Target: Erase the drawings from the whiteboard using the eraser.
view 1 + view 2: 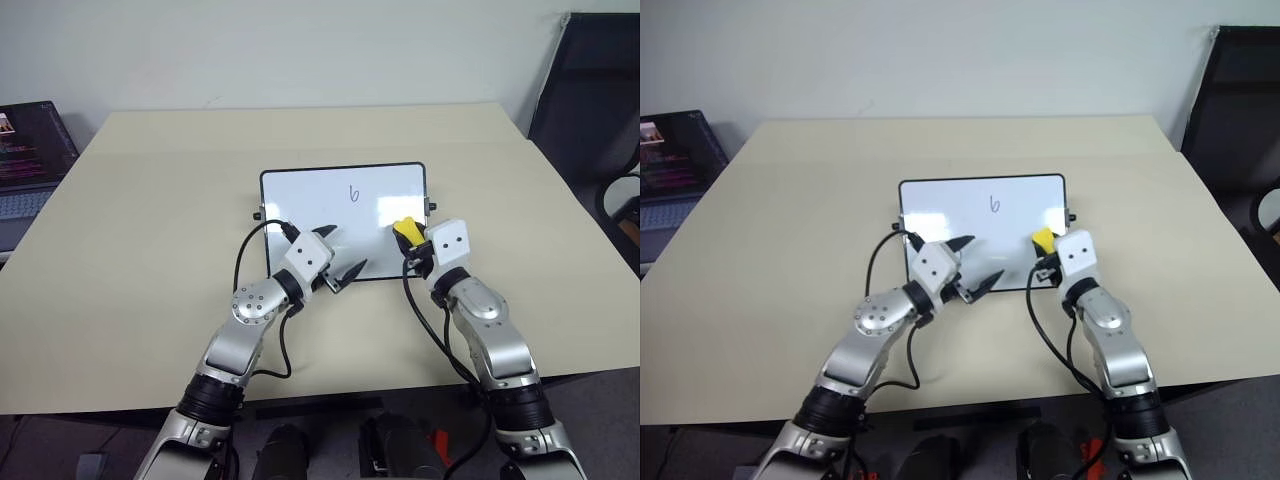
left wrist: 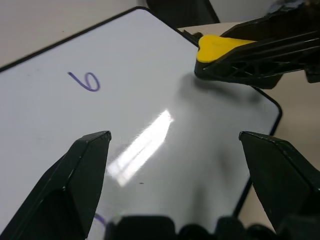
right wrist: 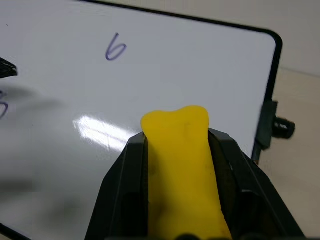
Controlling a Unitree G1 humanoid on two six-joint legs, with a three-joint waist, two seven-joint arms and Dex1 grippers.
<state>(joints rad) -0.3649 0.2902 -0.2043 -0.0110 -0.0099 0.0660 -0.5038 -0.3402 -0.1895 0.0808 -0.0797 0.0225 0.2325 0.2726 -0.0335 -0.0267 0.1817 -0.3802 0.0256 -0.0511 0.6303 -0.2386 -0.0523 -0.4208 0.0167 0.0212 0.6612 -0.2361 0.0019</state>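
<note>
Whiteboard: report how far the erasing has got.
Done: the whiteboard's right part, near the eraser, carries no marks. In hand: the right gripper is shut on the eraser over that part; the left gripper hangs open over the board's near edge. Left: the "6" is intact, and part of another mark shows in the right wrist view.

The whiteboard [image 1: 330, 205], white and glossy in a thin black frame with small knobs on its short sides, is laid flat on the table. A handwritten "6" [image 1: 354, 193] is seen near its far edge. The yellow eraser [image 3: 182, 165] is held just above the board's right part.
</note>
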